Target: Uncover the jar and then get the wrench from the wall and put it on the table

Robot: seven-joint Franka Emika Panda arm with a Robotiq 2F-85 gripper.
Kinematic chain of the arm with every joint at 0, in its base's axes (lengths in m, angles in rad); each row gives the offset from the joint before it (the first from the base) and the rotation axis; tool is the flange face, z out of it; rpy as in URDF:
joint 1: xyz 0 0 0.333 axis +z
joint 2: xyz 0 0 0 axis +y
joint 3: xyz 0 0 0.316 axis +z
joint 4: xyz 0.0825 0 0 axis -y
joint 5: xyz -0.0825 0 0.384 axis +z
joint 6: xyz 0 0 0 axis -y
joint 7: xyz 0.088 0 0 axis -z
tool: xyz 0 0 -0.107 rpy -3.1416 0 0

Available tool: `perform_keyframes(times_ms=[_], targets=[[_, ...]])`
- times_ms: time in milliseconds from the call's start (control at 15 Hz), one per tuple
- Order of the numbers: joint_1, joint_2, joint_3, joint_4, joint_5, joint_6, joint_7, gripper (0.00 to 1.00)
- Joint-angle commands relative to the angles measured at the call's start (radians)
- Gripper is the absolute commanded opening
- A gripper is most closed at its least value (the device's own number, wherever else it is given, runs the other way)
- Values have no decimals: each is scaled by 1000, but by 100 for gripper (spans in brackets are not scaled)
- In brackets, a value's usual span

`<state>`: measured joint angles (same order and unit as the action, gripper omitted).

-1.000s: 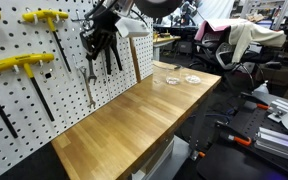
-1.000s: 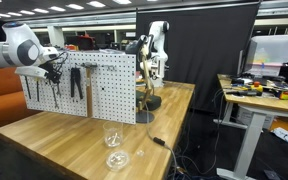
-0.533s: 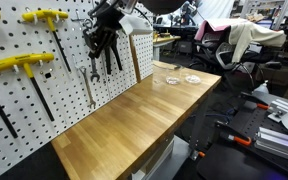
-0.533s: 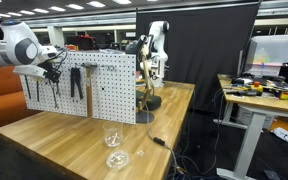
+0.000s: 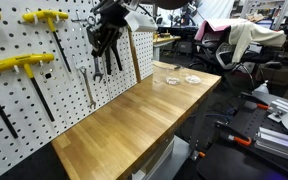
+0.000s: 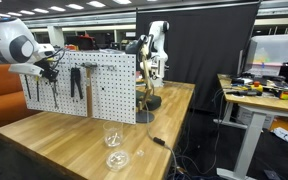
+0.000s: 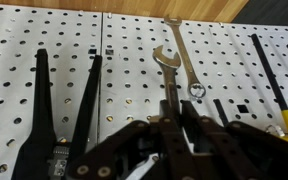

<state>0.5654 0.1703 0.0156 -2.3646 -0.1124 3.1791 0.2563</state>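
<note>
My gripper (image 7: 174, 125) is at the white pegboard wall (image 7: 124, 40), shut on the shank of the slim silver wrench (image 7: 166, 62), whose open jaw points down below my fingers. In both exterior views the gripper (image 5: 98, 52) (image 6: 52, 72) is against the wall (image 5: 24, 110), above the wooden table (image 5: 124, 130) (image 6: 64, 140). The clear jar (image 6: 111, 138) (image 5: 171, 80) stands uncovered on the table's end, with its flat lid (image 6: 118, 159) (image 5: 193, 79) beside it.
A longer silver tool (image 7: 181, 45) hangs just left of the wrench. Black-handled pliers (image 7: 44, 110) hang to the right. Yellow T-handle tools (image 5: 19, 65) hang on the wall. A wooden stand (image 6: 144, 95) and a cable (image 6: 160, 142) sit on the table.
The gripper has shifted slightly along the wall with the wrench between its fingers. The jar and lid have not moved.
</note>
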Motion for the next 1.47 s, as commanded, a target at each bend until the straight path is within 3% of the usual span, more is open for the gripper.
perform_keyframes(times_ms=[0, 267, 400, 467, 600, 667, 933, 1400], targets=[[-29, -89, 30, -100, 16, -7, -19, 4], [-20, -145, 29, -182, 38, -12, -11, 4], [-19, -153, 69, -215, 134, -19, -3, 4], [-84, -151, 143, -227, 162, -28, 14, 4], [-112, -135, 187, -250, 241, -48, 42, 4], [-89, -122, 190, -256, 360, -62, -6, 4], [-160, -117, 239, -256, 676, -156, -132, 4], [-238, -94, 201, -172, 1141, -298, -392, 4]])
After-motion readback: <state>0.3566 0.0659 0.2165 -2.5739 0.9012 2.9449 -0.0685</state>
